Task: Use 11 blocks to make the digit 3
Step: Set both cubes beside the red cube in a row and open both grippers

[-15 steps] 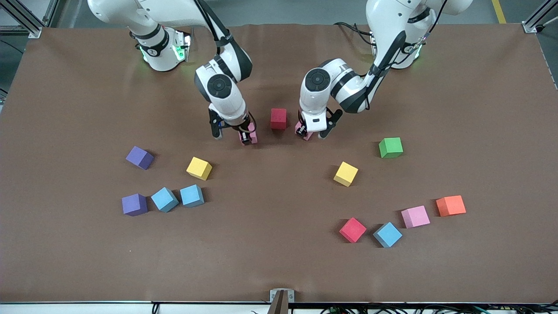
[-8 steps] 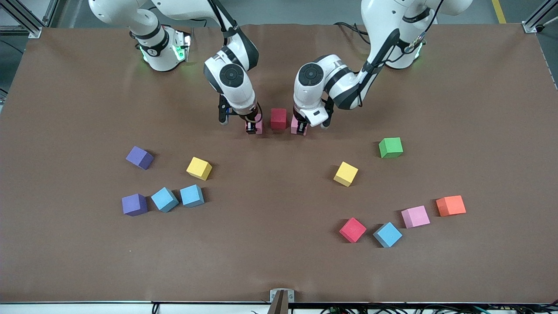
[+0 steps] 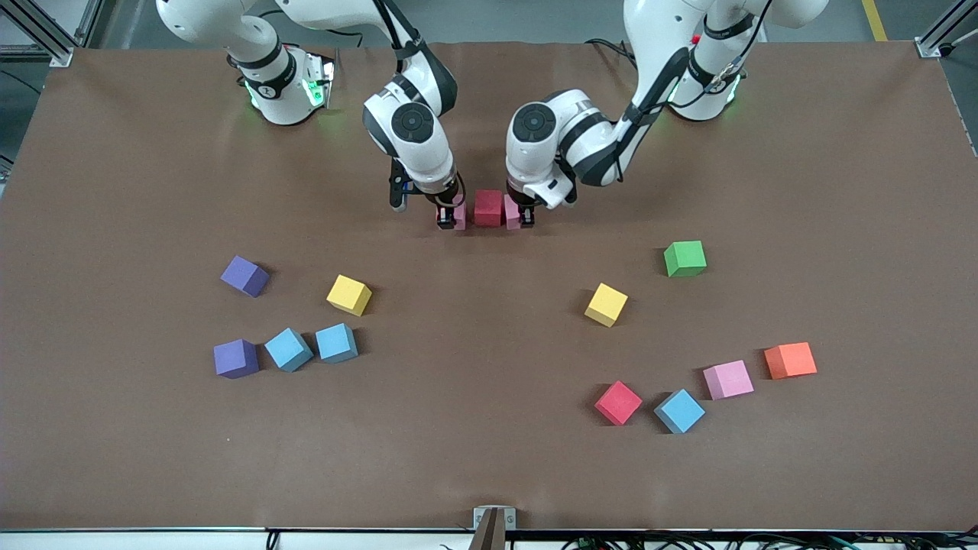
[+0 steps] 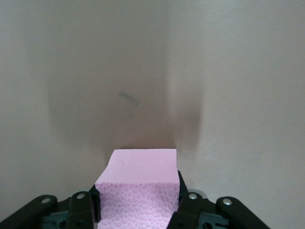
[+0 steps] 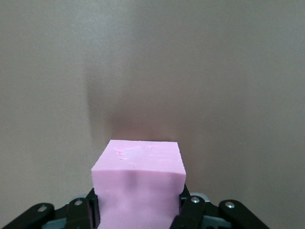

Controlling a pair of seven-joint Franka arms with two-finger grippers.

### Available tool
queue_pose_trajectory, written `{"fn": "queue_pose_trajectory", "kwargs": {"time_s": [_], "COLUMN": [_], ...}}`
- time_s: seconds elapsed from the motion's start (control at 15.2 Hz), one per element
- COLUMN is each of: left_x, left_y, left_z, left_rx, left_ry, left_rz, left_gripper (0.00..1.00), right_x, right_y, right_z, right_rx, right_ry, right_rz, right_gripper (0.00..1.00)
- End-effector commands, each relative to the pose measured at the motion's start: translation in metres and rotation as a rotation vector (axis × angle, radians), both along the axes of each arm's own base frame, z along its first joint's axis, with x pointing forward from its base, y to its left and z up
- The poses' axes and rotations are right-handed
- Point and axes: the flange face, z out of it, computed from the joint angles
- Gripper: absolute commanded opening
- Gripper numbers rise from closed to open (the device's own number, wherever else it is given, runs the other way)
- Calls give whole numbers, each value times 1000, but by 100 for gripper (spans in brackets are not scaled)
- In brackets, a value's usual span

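Items on the brown table [image 3: 114,191], listed across the front view toward the left arm's end.

1. Two purple cubes [image 3: 244,276] [image 3: 235,358], one nearer the front camera.
2. Two light blue cubes [image 3: 289,349] [image 3: 337,342] close together, just beside the nearer purple one.
3. Yellow cube [image 3: 349,295], at about 12 o'clock from those blue cubes.
4. Right gripper [image 3: 451,216]: fingers clenched on a pink cube [image 3: 459,215] [image 5: 138,186], just short of the dark red cube [image 3: 488,208].
5. Left gripper [image 3: 519,215]: fingers clenched on a second pink cube [image 3: 511,216] [image 4: 138,191], at the red cube's 3 o'clock; not yet in contact, with a thin gap between them.
6. Second yellow cube [image 3: 606,304] and green cube [image 3: 684,258], apart.
7. Arc nearest the camera: red cube [image 3: 618,402], light blue cube [image 3: 679,411], loose pink cube [image 3: 728,380], orange cube [image 3: 790,360].
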Motion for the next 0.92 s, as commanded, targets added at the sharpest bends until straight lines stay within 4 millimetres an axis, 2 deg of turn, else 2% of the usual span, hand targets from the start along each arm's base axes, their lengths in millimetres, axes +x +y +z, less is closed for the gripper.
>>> {"fn": "queue_pose_trajectory", "kwargs": {"time_s": [0.0,0.39,0.86], "left_x": [-3,-4,-5], "left_y": [-4,-3,-9], "left_z": [1,-5,-6], "left_rx": [0,8,-1], "left_ry": [10,14,12], "left_rz": [27,11,-69], "left_gripper": [6,6,7], "right_x": [-15,-24,-15], "right_y": [3,10,22], "right_z": [-4,-11,-14], "right_rx": [2,-7,-6], "right_ry": [5,12,11], "right_rz": [-26,-23,-21], "right_gripper": [33,33,34]}}
